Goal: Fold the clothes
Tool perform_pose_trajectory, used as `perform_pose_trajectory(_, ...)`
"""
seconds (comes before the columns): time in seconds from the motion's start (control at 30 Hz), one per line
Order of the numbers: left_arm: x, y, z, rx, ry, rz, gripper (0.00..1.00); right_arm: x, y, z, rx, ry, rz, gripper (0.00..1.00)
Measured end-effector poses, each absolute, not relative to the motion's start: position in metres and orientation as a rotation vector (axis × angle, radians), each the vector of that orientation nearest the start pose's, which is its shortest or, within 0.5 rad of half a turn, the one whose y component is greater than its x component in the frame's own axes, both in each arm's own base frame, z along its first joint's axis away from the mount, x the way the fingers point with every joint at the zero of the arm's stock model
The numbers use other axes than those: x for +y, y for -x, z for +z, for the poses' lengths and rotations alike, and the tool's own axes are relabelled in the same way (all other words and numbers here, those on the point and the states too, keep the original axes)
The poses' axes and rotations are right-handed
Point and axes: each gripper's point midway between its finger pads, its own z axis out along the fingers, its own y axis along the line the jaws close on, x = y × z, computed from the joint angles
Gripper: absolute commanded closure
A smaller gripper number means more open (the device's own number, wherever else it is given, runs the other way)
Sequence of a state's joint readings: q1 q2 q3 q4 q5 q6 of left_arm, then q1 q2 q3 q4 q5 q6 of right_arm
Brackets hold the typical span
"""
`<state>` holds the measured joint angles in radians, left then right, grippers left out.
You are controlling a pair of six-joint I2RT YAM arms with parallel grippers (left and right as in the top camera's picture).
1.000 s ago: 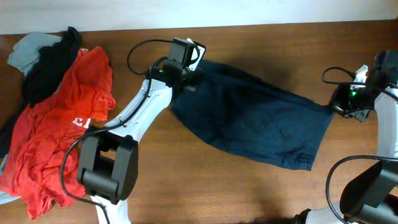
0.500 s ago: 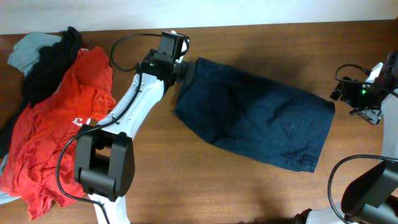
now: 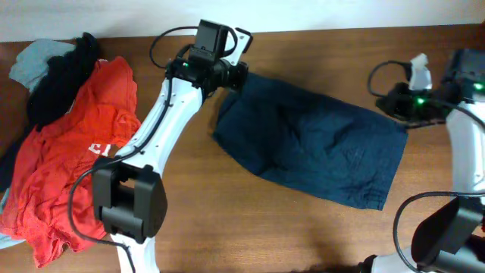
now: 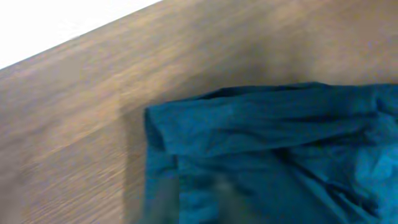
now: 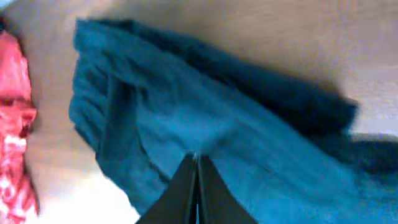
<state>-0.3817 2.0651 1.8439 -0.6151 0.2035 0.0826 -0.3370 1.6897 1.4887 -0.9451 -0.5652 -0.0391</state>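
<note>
Overhead, the wooden table (image 3: 303, 243) is the largest thing, with a matte brown grain. The navy garment (image 3: 311, 144) lies flat across its centre and right as a slanted, rough rectangle, wrinkled and with seams near its edges. At the far left is a heaped red shirt (image 3: 68, 159) with white lettering. A smaller black garment (image 3: 61, 80) is draped over its top, and a pale grey cloth (image 3: 30, 64) sits beside that. All are well apart from the navy piece. The navy fabric looks soft, light and limp, so it should sag and crease wherever it is lifted and will not hold a shape. The best holds are probably the corners and hemmed edges, where the doubled cloth gives more to pinch. Two far corners lifted together would carry a whole edge over. The left gripper (image 3: 236, 76) sits at the garment's upper left corner. The left wrist view shows that rumpled corner but not the fingers clearly, so I cannot tell how they stand. The right gripper (image 3: 395, 108) is at the upper right corner with its dark fingers (image 5: 183, 186) pressed together. Whether a fold of cloth is caught between them is unclear.
</note>
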Motion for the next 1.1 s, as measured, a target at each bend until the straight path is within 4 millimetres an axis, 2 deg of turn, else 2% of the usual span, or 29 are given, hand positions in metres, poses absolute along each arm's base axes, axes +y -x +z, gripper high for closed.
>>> perform_pose_trajectory(0.17,-0.261,-0.515,0.144,2.318,-0.673,-0.502,0.99,-0.015,-0.422,0.177,2.521,-0.204,0.634,0.96)
perform_pose_trajectory(0.2,-0.267,-0.518,0.133,2.322,-0.671,-0.543,0.99,-0.006,-0.428,0.168,2.519,-0.221,0.656,0.96)
perform_pose_trajectory(0.37,-0.283,-0.524,0.108,2.322,-0.658,-0.637,1.0,0.02,-0.436,0.128,2.577,-0.275,0.725,0.96)
perform_pose_trajectory(0.5,-0.299,-0.526,0.098,2.291,-0.668,-0.697,0.99,0.049,-0.439,0.097,2.645,-0.275,0.775,0.96)
perform_pose_trajectory(0.63,-0.319,-0.523,0.093,2.263,-0.695,-0.736,0.99,0.068,-0.439,0.072,2.699,-0.302,0.809,0.96)
perform_pose_trajectory(0.8,-0.33,-0.515,0.072,2.299,-0.713,-0.75,0.99,0.066,-0.433,0.044,2.771,-0.41,0.827,0.96)
perform_pose_trajectory(1.07,-0.325,-0.507,0.008,2.44,-0.664,-0.765,0.99,0.044,-0.429,0.04,2.776,-0.511,0.826,0.96)
perform_pose_trajectory(1.1,-0.326,-0.507,0.007,2.438,-0.66,-0.785,0.99,0.041,-0.428,0.04,2.778,-0.521,0.824,0.96)
